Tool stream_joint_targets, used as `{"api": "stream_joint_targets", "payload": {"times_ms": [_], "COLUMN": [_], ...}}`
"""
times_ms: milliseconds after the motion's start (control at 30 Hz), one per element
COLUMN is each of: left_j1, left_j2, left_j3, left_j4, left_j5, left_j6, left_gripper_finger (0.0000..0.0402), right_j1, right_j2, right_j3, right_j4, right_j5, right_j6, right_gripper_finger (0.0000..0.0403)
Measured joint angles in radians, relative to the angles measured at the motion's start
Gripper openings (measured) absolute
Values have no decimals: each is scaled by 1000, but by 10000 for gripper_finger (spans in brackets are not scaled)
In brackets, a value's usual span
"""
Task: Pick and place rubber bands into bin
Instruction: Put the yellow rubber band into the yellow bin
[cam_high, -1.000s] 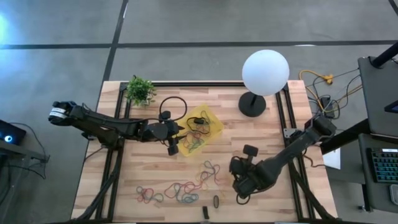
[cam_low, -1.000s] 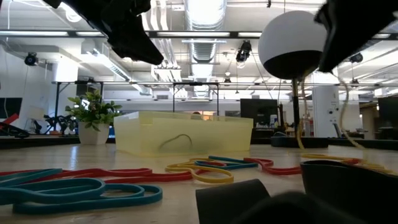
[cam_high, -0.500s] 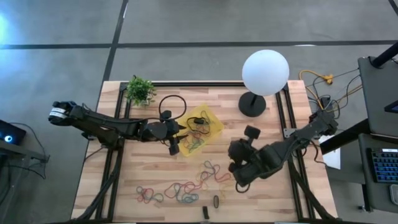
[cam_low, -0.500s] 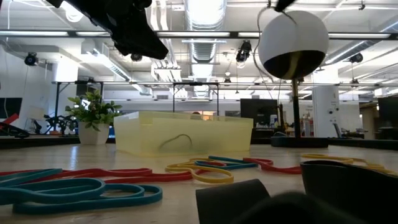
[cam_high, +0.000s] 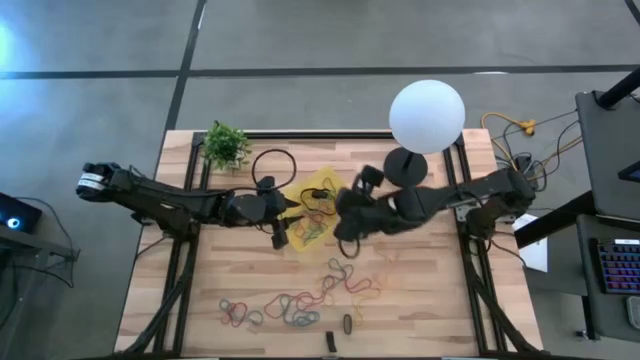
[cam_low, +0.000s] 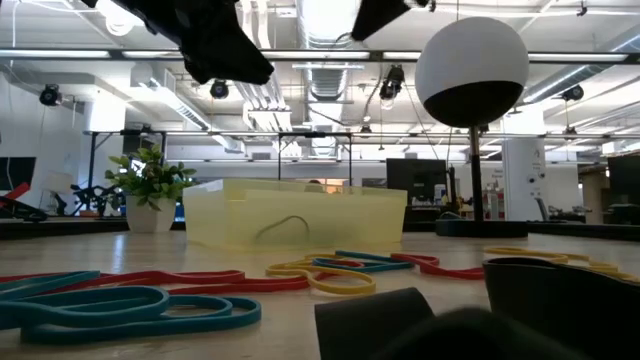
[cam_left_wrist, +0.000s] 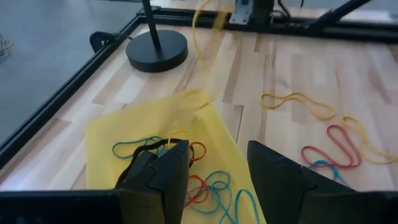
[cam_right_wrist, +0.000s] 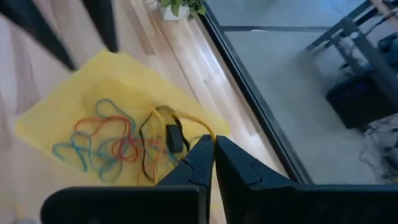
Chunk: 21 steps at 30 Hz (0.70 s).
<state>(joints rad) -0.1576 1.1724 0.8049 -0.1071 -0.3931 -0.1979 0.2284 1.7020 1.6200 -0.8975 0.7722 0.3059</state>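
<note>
High view: the bin (cam_high: 335, 195) sits mid-table with a tangle of rubber bands (cam_high: 312, 228) in it, and more bands (cam_high: 290, 305) lie scattered toward the near edge. The left gripper (cam_high: 280, 226) hangs at the bin's left side, jaws apart and empty. The right gripper (cam_high: 343, 212) reaches over the bin, fingers pressed together on a thin yellow band. A lamp base (cam_high: 405, 167) stands just beyond the bin, a small plant (cam_high: 226, 146) at the far left corner, and a big black ring (cam_high: 277, 167) between them.

Low view: loose bands (cam_low: 140, 300) lie flat on the wood in front of the bin (cam_low: 295, 212); 2 dark oblong pieces sit nearest the lens.

Left wrist view: open fingers (cam_left_wrist: 166, 171) frame the banded bin floor.

Right wrist view: shut fingertips (cam_right_wrist: 205, 155) pinch the yellow band above the bin.

The bands look light, limp and springy, prone to snag neighbours; pinching 1 free strand seems best. The left arm crowds the bin's side.
</note>
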Motion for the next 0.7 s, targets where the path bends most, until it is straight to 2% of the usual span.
{"api": "stream_joint_targets", "payload": {"times_ms": [400,600,700], "left_j1": [-9,-10,-10], "left_j2": [-193,-229,-226], "left_j3": [-12,-22,-26], "left_j4": [-106,-122,-122], "left_j5": [-8,-8,-8], "left_j6": [-9,-27,-33], "left_gripper_finger": [148,148,148], "right_j1": [-194,-243,-268], "right_j2": [4,11,10], "right_j3": [-113,-187,-219], "right_j4": [205,296,313], "right_j5": [-244,-351,-468], "right_j6": [-101,-93,-108], "right_gripper_finger": [8,9,12]}}
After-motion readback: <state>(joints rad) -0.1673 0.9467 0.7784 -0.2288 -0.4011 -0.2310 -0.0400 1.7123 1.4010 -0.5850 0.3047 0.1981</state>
